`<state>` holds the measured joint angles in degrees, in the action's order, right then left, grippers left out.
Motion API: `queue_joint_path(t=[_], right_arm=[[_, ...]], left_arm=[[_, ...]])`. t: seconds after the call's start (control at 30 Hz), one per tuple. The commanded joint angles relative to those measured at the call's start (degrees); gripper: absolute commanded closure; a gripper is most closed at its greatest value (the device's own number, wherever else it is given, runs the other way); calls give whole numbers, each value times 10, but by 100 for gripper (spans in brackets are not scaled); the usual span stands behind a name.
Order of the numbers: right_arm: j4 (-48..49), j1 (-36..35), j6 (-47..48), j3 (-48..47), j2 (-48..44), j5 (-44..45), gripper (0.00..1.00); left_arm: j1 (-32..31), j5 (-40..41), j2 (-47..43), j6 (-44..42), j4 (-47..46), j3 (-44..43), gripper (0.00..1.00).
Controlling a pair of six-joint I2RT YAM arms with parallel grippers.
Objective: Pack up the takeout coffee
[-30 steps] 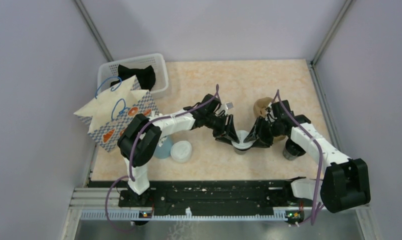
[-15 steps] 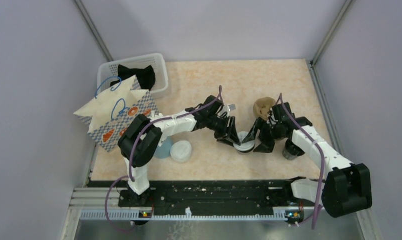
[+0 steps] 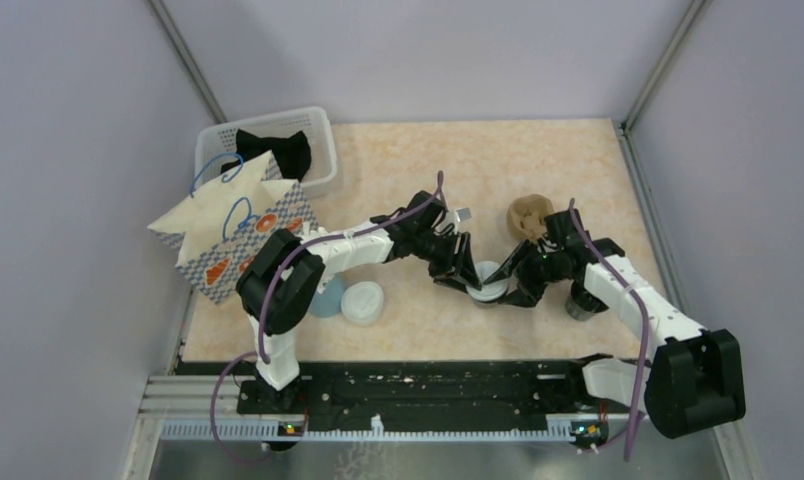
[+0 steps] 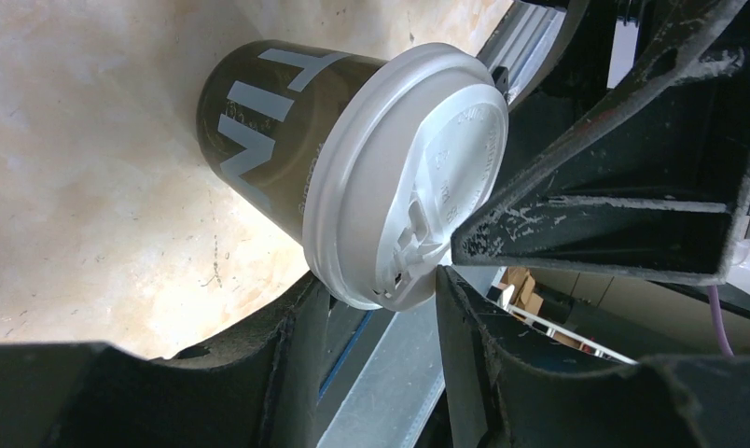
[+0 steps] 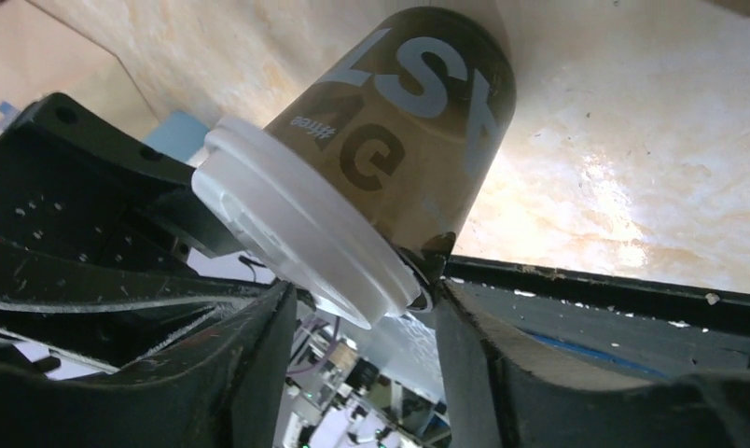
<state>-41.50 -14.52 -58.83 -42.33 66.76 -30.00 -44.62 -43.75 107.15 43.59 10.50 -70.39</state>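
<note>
Pickup: L gripper point(image 4: 385, 271), half-open, pinches takeout coffee point(image 4: 287, 140) by lid point(image 4: 418, 168), R gripper point(image 5: 364, 299) grip unclear; next we need steady lift to bag point(image 3: 240, 240).

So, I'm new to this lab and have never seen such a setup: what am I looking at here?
These are two robot arms bolted at the near edge of a table, each ending in a two-finger gripper. The wide picture comes from a fixed camera above and behind them; the other two come from cameras on the wrists, so the black shapes at the bottom are each arm's own fingers. On the table are a paper bag, a white basket, a light blue cup, a round white tub with its lid on, a round brown item, and a clear grey jar with a black top. In the middle stands the takeout coffee, dark with a white lid. The left gripper and the right gripper have their fingertips at its lid rim, from opposite sides; whether either grips it I cannot tell.
</note>
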Motion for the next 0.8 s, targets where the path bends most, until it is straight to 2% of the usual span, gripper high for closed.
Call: queue_joint_path(t=[0.0, 0.17, 0.4, 0.5, 0.63, 0.77], right_arm=[[32, -4, -43, 0, 5, 14, 48], [49, -4, -49, 1, 28, 17, 52], [64, -4, -41, -1, 46, 19, 64], [58, -3, -18, -9, 60, 20, 66], [45, -2, 20, -23, 70, 21, 63], [41, 0, 58, -33, 62, 29, 52]], left_arm=[[-2, 3, 8, -2, -22, -13, 48], [-2, 1, 10, 1, -26, -14, 48], [-2, 1, 19, 4, -25, -24, 47], [-2, 4, 22, -4, -14, -43, 45], [-1, 7, 27, -21, 4, -61, 39], [0, 6, 33, -30, 14, -73, 38]])
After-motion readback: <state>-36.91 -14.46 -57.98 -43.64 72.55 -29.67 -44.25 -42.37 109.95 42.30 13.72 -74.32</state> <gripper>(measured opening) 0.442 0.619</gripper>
